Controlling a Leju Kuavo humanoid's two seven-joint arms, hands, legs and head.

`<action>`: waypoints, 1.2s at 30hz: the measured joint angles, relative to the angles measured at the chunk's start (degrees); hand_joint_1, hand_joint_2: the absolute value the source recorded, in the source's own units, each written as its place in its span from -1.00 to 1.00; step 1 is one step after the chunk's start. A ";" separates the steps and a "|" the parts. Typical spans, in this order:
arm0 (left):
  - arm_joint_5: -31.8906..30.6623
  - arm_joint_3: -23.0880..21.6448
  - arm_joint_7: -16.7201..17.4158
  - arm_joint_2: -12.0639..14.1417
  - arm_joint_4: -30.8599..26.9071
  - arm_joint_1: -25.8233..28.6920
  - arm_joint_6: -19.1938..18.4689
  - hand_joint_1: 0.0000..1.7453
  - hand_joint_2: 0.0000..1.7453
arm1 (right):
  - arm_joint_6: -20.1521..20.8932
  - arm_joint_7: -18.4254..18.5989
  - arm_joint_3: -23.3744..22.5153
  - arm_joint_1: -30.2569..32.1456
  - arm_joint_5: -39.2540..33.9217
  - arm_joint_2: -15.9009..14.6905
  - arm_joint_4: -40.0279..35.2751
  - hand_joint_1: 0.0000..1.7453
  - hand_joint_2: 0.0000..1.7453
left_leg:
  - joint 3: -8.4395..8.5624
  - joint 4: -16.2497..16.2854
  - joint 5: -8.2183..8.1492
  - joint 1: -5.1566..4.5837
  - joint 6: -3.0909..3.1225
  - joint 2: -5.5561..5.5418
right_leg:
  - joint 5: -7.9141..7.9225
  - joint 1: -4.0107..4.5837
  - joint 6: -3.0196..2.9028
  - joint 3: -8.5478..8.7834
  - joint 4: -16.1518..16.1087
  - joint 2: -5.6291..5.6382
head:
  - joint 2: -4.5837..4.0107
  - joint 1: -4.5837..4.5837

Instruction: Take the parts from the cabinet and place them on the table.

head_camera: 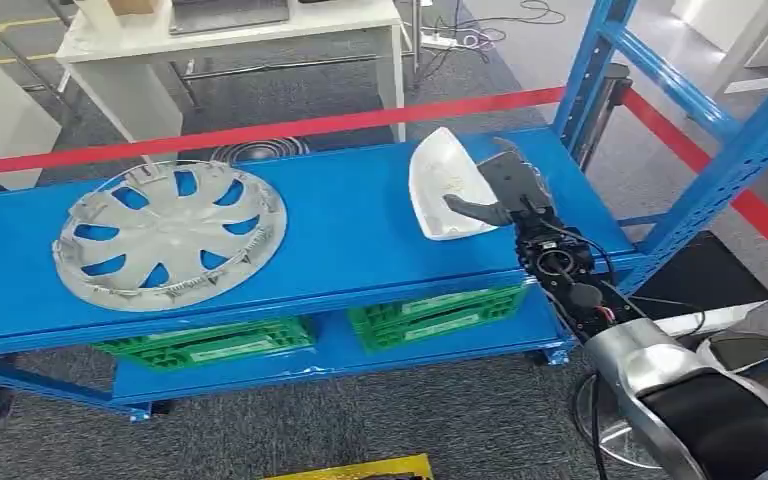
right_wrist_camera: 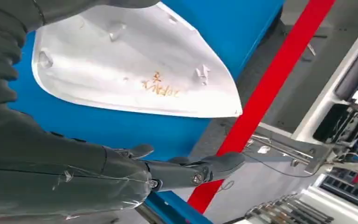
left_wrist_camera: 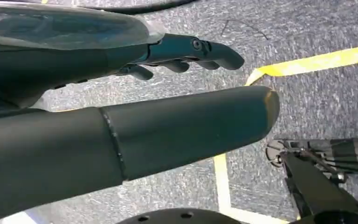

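White moulded plastic shell (head_camera: 440,185), tapering to a rounded point and hollow on one face, with small clips and an orange handwritten mark on its inner side, seen close in the right wrist view (right_wrist_camera: 135,65). It lies with its hollow face up at the right end of the top blue metal shelf (head_camera: 340,215) of the cabinet rack. Judged light, thin-walled and stiff; the glossy curved face is probably slippery, and the inner clips look liable to snap if pressed. The best hold appears to be across the rim, thumb inside the hollow and fingers on the outer curve, clear of the clips.

Right hand (head_camera: 505,195): dark fingers bracket the shell's right side, one lying across its inner face. Whether the grip is closed or merely touching cannot be told; in the wrist view the fingers (right_wrist_camera: 205,170) stand apart from the shell.

Left hand (left_wrist_camera: 186,70): hangs over grey carpet with yellow floor tape (left_wrist_camera: 317,63), fingers apart and holding nothing.

Silver spoked plastic wheel cover (head_camera: 170,235): lies flat at the shelf's left end, well apart from the shell. Two green plastic crates (head_camera: 430,315) sit on the lower shelf. A red barrier tape (head_camera: 290,128) runs behind the rack, and a white surface (head_camera: 250,35) stands beyond it.
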 joint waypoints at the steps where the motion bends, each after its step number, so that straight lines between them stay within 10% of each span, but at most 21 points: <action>1: 0.00 0.00 0.00 -0.04 0.00 0.00 0.02 -1.00 -1.00 | 0.07 0.00 0.00 -0.01 0.00 0.00 0.00 -1.00 1.00 | 0.02 -0.18 -0.03 0.06 -0.02 0.03 | -0.03 0.17 -0.24 0.03 0.00 -0.01 | 0.00 0.02; 8: -0.04 0.24 0.00 -0.24 0.00 0.02 0.20 -1.00 -1.00 | 0.61 0.00 0.02 -0.02 0.00 0.00 0.00 -1.00 1.00 | -0.08 -0.30 -0.17 0.16 -2.64 0.14 | 0.06 0.32 -0.43 0.17 -0.02 -0.05 | 0.00 0.04; 24: -0.24 0.39 -0.07 -0.26 0.00 0.05 0.22 -1.00 -1.00 | 1.23 0.46 0.20 -0.07 0.57 0.00 0.00 -1.00 1.00 | -0.63 0.89 -0.37 -0.03 -2.27 0.10 | 0.63 0.29 0.20 0.59 -0.73 -0.14 | 0.00 0.04; 36: -1.88 0.42 -0.50 -0.22 0.00 0.05 -0.15 -1.00 -1.00 | 7.74 10.78 2.86 -0.95 14.21 0.00 0.63 -1.00 1.00 | -0.70 0.90 -0.40 -0.03 -2.20 0.10 | 0.67 0.29 0.26 0.65 -0.82 -0.15 | 0.00 0.04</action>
